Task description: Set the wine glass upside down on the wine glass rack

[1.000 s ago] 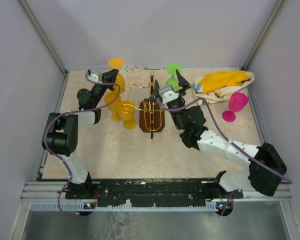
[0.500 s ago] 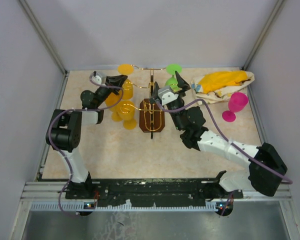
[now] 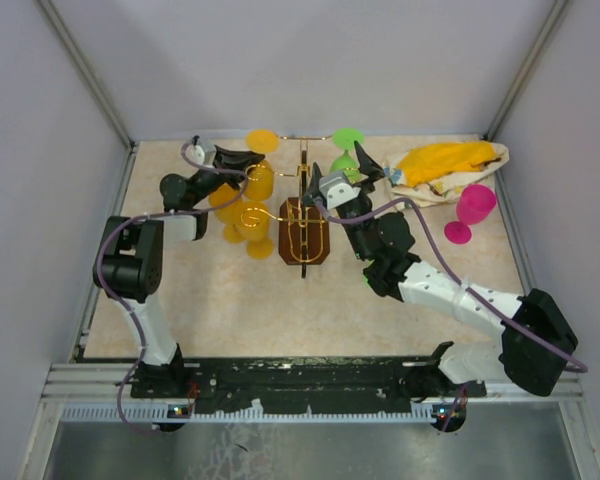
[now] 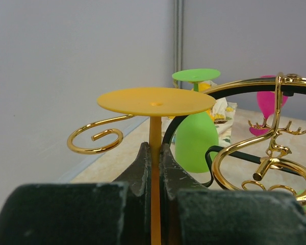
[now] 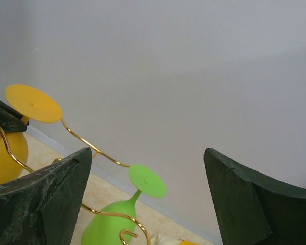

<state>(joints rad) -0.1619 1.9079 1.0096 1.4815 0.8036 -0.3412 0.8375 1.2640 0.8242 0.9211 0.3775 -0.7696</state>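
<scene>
Compared with a second ago, the yellow wine glass (image 4: 155, 101) sits further right along the table's far edge, nearer the central post of the wine glass rack (image 3: 320, 240). The left fingers (image 4: 143, 168) clamp its stem, bowl down and foot up, with the foot riding above a curled gold loop arm (image 4: 94, 138). The right fingers (image 5: 46, 204) are spread wide and hold nothing, just beside the hanging green wine glass (image 4: 195, 143) on the right of the post. To do this step well, I judge the stem should stay vertical and slide sideways into the open mouth of a free loop. The foot should clear the wire, then be lowered until it rests on it, and only then should the grip loosen. Room is tight: the back wall is close behind, the green wine glass is near on the right, and two other yellow glasses (image 3: 250, 228) crowd the rack's left side. A pink glass (image 3: 475, 203) and a cloth (image 3: 445, 160) lie well apart, toward the far right corner.
</scene>
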